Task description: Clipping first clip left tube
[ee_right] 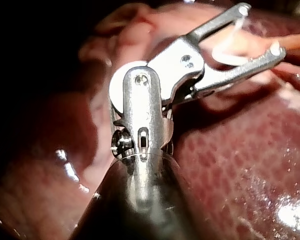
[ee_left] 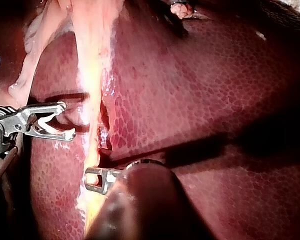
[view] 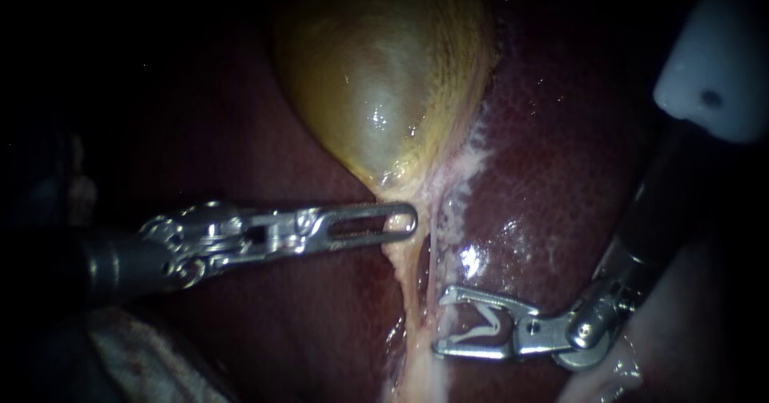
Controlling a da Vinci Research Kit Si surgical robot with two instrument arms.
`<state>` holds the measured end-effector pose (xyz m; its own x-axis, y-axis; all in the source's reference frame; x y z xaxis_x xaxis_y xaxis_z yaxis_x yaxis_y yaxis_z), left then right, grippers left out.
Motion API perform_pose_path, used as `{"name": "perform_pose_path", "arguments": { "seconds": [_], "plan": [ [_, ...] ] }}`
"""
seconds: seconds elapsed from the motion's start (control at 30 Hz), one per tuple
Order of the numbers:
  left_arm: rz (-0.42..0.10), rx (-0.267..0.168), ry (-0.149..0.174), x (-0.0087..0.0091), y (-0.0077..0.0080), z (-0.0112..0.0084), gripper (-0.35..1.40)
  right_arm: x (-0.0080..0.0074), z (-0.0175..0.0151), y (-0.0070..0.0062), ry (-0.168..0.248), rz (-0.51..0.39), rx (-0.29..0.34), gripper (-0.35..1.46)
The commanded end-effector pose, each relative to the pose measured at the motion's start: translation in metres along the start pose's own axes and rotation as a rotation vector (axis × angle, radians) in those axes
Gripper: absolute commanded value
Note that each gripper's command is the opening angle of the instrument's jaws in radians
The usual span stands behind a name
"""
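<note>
I'm holding my right tool point(view: 442, 323), spread around an open white plastic clip point(view: 481, 332), just short of the pale yellowish tube point(view: 412, 291) my left tool point(view: 405, 220) is seemingly pinching. Next: straddling it squarely.

- left instrument point(view: 404, 220): a dark grey left shaft point(view: 104, 263) is seen, finished off with a shiny silver left wrist point(view: 200, 239) packed with little pins and links. The tip is long and flat, with a slot cut right through it.
- right instrument point(view: 442, 321): a near-black right shaft point(view: 649, 219) is topped by a stubby silver right wrist point(view: 589, 331) with a round hinge.
- its jaws are made of bare silver metal, thin and a bit hooked at the ends.
- up close in the right wrist view, a round pin head point(ee_right: 141, 78) and a narrow slot point(ee_right: 142, 137) can be made out on the silver yoke. A white disc point(ee_right: 119, 82) is tucked behind it, and two tiny rivets point(ee_right: 186, 61) are set in the jaw base.
- higher up the right shaft, a white rounded block point(view: 713, 58) with one dark hole is seen.
</note>
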<state>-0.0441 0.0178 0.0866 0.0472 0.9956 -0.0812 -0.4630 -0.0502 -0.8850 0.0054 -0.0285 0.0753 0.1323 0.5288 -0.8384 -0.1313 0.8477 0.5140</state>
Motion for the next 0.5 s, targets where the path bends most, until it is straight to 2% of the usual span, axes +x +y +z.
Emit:
{"name": "perform_pose_path", "arguments": {
  "seconds": [0.03,0.5],
  "plan": [
    [0.001,-0.001,-0.001,0.0000,0.0000,0.0000,-0.35,0.0000,0.0001,0.0000,0.000,-0.001,0.000,0.51],
    [-0.002,-0.001,-0.011,-0.0001,0.0008,-0.0003,-0.35,-0.0014,0.0016,0.0006,0.001,-0.009,-0.010,0.52]
  ]
}}
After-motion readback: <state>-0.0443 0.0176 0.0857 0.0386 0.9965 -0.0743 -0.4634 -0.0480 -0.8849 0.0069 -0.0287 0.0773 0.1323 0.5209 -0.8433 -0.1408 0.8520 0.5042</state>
